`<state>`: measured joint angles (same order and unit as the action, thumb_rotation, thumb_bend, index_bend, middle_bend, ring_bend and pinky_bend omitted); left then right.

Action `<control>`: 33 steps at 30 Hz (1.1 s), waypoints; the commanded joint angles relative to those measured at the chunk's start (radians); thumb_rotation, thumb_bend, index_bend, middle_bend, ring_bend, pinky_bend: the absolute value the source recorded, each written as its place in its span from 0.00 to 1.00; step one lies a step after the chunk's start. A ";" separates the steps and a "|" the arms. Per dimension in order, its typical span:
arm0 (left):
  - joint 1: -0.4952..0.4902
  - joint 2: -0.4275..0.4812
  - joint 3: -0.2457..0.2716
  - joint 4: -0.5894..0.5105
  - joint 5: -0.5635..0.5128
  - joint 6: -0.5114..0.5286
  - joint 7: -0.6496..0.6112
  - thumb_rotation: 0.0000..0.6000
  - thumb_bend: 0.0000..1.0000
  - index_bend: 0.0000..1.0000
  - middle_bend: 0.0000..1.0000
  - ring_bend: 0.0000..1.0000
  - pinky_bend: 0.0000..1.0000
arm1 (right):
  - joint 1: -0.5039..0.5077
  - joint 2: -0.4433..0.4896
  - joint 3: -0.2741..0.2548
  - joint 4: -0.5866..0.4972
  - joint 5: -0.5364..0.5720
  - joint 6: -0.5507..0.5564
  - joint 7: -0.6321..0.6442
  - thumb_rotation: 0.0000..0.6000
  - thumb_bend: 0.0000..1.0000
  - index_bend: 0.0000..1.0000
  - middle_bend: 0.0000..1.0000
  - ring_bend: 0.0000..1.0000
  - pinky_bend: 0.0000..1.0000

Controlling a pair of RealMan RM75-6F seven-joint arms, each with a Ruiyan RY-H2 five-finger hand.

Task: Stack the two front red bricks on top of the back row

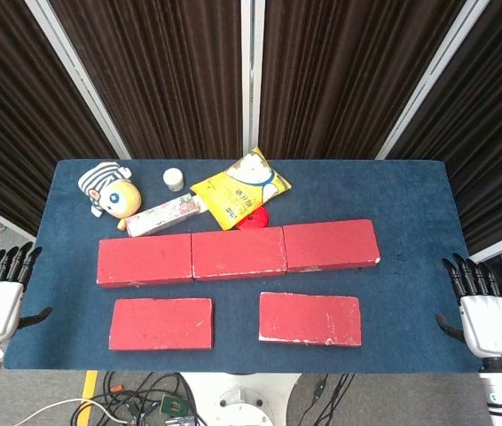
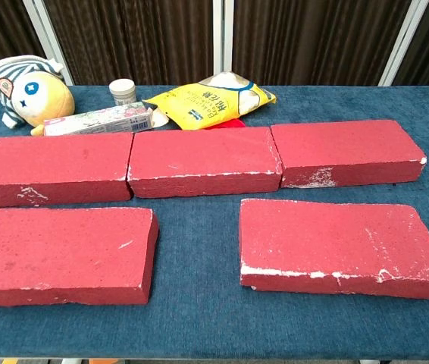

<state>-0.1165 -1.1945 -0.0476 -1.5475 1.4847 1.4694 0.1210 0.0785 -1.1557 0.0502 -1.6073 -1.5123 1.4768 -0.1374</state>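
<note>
Three red bricks form the back row (image 1: pixel 238 253) (image 2: pixel 203 161), laid end to end across the blue table. In front of it lie two separate red bricks flat on the cloth: the front left brick (image 1: pixel 161 323) (image 2: pixel 59 255) and the front right brick (image 1: pixel 309 319) (image 2: pixel 339 247). My left hand (image 1: pixel 1 295) hangs beside the table's left edge with fingers apart and holds nothing. My right hand (image 1: pixel 479 306) is off the table's right edge, fingers apart and empty. Neither hand appears in the chest view.
Behind the back row sit a plush toy (image 1: pixel 109 189) (image 2: pixel 28 91), a long pink box (image 1: pixel 164 215) (image 2: pixel 99 120), a small white jar (image 1: pixel 174 179) (image 2: pixel 122 91), a yellow snack bag (image 1: pixel 239 189) (image 2: pixel 208 99) and a red object (image 1: pixel 254 218) partly hidden under the bag. Cables lie below the table's front edge.
</note>
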 commanded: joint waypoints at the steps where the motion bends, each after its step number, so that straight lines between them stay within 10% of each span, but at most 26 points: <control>1: 0.000 0.000 0.001 -0.001 -0.002 -0.002 0.000 1.00 0.01 0.03 0.00 0.00 0.00 | -0.001 0.002 0.001 0.000 0.001 0.002 0.003 1.00 0.12 0.00 0.00 0.00 0.00; 33: -0.090 -0.030 0.111 -0.173 0.066 -0.251 -0.075 1.00 0.00 0.03 0.00 0.00 0.00 | -0.001 0.022 0.010 -0.014 0.008 0.005 0.013 1.00 0.12 0.00 0.00 0.00 0.00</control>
<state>-0.1895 -1.2076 0.0563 -1.7081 1.5493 1.2429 0.0422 0.0781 -1.1328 0.0614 -1.6220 -1.5048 1.4827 -0.1253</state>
